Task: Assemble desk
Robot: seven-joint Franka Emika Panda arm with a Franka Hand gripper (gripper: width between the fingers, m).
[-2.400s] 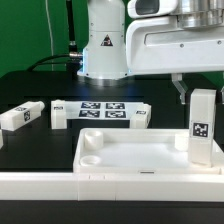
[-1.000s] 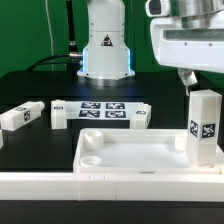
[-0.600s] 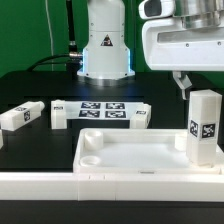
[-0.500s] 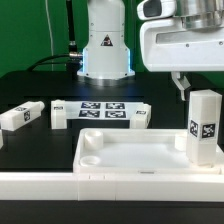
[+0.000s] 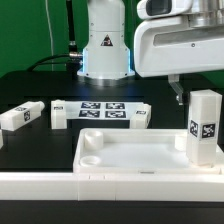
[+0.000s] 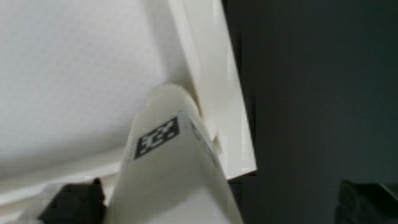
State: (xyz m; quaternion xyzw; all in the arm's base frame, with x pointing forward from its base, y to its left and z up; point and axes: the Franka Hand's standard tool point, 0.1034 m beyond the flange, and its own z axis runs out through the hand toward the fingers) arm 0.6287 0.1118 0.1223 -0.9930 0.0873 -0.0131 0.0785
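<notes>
The desk top (image 5: 130, 160) is a white tray with a raised rim and lies at the front of the exterior view, a round socket showing in its left corner. One white tagged leg (image 5: 203, 127) stands upright in the tray's right corner. My gripper (image 5: 183, 95) hangs just above and behind that leg, open and holding nothing. In the wrist view the leg (image 6: 169, 160) rises between my two dark fingertips (image 6: 71, 205), which stand apart from it on either side, with the tray rim (image 6: 210, 70) beyond.
On the black table behind the tray lie loose white legs: two at the exterior view's left (image 5: 22, 115) (image 5: 58, 113) and one (image 5: 140, 116) by the marker board (image 5: 100, 110). The robot base (image 5: 105, 45) stands at the back.
My gripper has drifted toward the exterior view's right, its jaws widening a little. The leg stays upright in the tray's corner.
</notes>
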